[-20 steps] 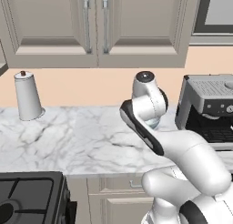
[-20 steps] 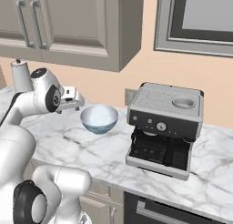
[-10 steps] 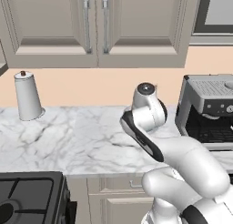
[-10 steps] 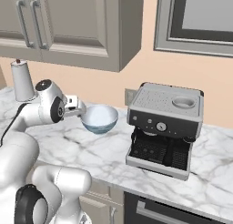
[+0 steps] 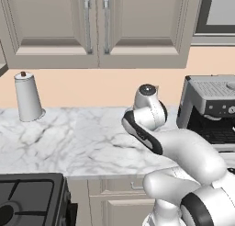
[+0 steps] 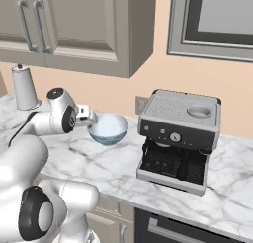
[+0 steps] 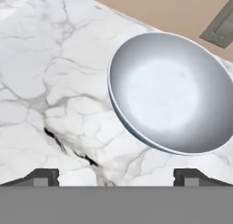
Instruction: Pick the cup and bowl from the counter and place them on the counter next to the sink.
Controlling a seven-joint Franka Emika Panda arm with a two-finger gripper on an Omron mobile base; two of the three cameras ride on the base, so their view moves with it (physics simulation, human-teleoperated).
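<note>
The bowl (image 6: 108,129) is pale blue-white and glossy, standing upright on the marble counter (image 6: 99,163) just left of the coffee machine. In the hand view the bowl (image 7: 169,94) lies ahead and to the right, close to the fingertips (image 7: 43,176). My gripper (image 6: 92,121) hovers right beside the bowl's left rim, open, with nothing between its fingers. From the left base view my arm (image 5: 147,119) hides the bowl. The cup and the sink are out of view.
A grey coffee machine (image 6: 180,138) stands right of the bowl, close to it. A tall white cylinder with a dark knob (image 5: 28,97) sits at the back left. The black stovetop (image 5: 27,197) lies at the front left. A wall outlet (image 7: 223,27) is behind the bowl.
The arm has stretched forward and down, bringing the hand closer to the bowl's left rim. The jaws have stayed open and the bowl has not moved.
</note>
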